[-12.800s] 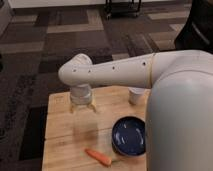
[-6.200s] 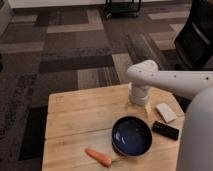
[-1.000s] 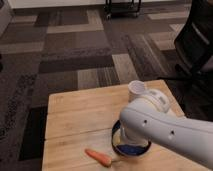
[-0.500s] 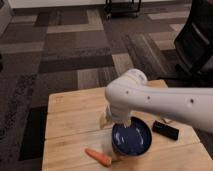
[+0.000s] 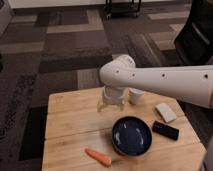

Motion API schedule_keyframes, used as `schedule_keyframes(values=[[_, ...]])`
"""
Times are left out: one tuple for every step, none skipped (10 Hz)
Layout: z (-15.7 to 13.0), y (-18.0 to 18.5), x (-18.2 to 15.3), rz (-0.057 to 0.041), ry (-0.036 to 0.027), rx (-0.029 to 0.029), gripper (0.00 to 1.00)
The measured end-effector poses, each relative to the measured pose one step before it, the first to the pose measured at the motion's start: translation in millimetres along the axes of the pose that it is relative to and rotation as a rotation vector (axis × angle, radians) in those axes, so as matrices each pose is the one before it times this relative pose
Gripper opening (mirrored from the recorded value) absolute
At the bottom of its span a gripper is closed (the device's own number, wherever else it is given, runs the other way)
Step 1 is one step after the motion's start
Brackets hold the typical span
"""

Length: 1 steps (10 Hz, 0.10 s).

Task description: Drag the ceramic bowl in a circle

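From my station the arm (image 5: 165,82) hangs over the wooden table (image 5: 70,120), the ceramic bowl (image 5: 132,136) sits untouched at front centre, and the gripper (image 5: 112,102), partly open, risks sweeping the carrot (image 5: 98,157).

So the ceramic bowl (image 5: 132,136) is sitting upright on the wooden table, toward the front and a bit right of the middle. It's round, shallow and wide, glossy dark navy blue, and the inside is catching a soft sheen and looking empty. The gripper (image 5: 111,103) is hanging over the table behind the bowl, up and to the left, not touching it, so nothing is holding the bowl.
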Motion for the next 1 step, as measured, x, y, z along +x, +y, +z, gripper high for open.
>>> schedule_keyframes(values=[[11.91,-24.18,-2.87,0.03863,0.02479,0.03074,0.65]])
